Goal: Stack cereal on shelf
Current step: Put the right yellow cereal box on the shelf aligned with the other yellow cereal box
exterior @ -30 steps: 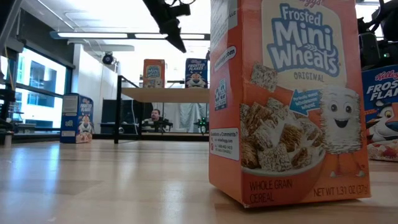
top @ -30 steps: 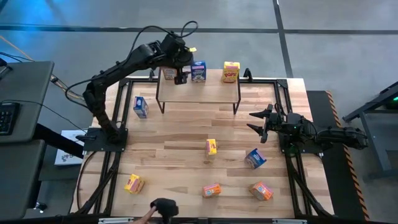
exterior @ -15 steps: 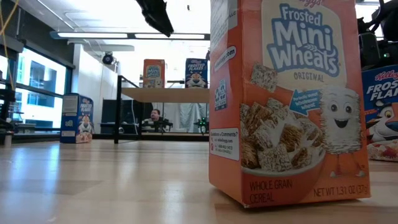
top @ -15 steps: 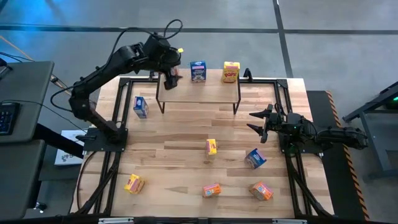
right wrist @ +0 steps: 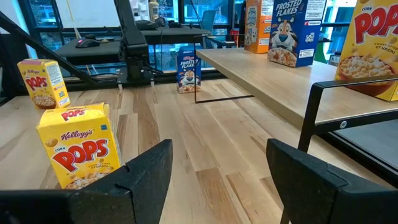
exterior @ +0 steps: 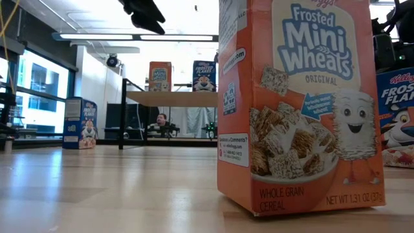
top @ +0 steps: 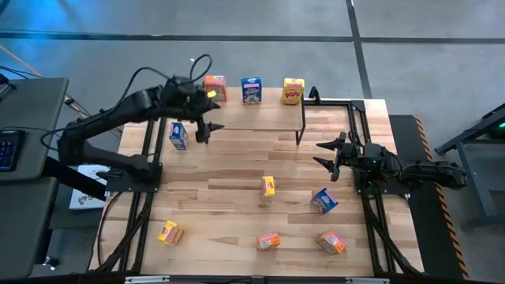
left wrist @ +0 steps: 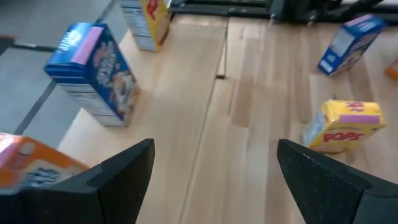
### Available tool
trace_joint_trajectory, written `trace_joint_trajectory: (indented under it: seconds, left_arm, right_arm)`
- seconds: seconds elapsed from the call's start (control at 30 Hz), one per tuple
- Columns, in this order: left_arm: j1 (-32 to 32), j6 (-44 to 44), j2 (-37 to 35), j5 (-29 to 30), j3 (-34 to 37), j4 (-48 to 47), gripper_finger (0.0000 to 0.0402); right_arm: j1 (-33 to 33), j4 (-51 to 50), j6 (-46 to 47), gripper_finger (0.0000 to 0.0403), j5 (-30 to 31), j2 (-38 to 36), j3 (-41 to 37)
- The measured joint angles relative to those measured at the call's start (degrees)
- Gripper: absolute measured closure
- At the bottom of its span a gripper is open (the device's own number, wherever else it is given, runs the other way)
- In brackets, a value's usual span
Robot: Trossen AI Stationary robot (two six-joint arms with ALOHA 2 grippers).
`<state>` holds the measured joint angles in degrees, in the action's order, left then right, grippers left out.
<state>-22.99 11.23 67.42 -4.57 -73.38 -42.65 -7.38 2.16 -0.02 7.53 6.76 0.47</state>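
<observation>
Three cereal boxes stand upright on their bottoms along the far edge of the shelf (top: pixel 252 114): an orange one (top: pixel 215 87), a blue one (top: pixel 252 89) and a yellow one (top: pixel 293 91). My left gripper (top: pixel 207 130) hangs open and empty over the shelf's near left corner, clear of the boxes. In the left wrist view, the gripper (left wrist: pixel 214 168) has the orange box (left wrist: pixel 31 168) and the blue box (left wrist: pixel 93 71) to its left. Another blue box (top: pixel 178 136) stands on the table left of the shelf. My right gripper (top: pixel 322 155) waits open at the table's right side.
Loose boxes sit on the table's near half: yellow (top: pixel 268 186), blue (top: pixel 323 200), yellow-orange (top: pixel 169 233), orange (top: pixel 268 241) and orange (top: pixel 332 241). The last fills the low view (exterior: pixel 297 103). Bare wood lies between the shelf and these boxes.
My left gripper has drawn back from beside the orange box at the shelf's far left, going toward the table's left and near edges, rolling as it went. It has stayed open. The orange box stays upright on the shelf.
</observation>
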Motion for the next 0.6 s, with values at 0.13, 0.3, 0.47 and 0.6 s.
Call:
trace_joint_trajectory:
  seconds: [0.13,0.3,0.47,0.6]
  left_arm:
    - [2.6,-1.78,-3.82,0.14,6.88,7.33,0.0071]
    - [5.05,-4.92,-7.32,0.87,14.81,15.22,0.0071]
    - [7.59,-8.32,-9.43,1.23,21.79,21.26,0.0071]
    - [9.83,-10.62,-10.23,5.43,26.74,27.22,0.0071]
  right_arm:
    - [0.0,0.0,0.0,0.015,0.0,0.0,0.0]
    - [0.0,0.0,0.0,0.015,0.0,0.0,0.0]
    - [0.0,0.01,0.01,0.015,0.0,0.0,0.0]
    - [0.0,-0.01,-0.01,0.015,0.0,0.0,0.0]
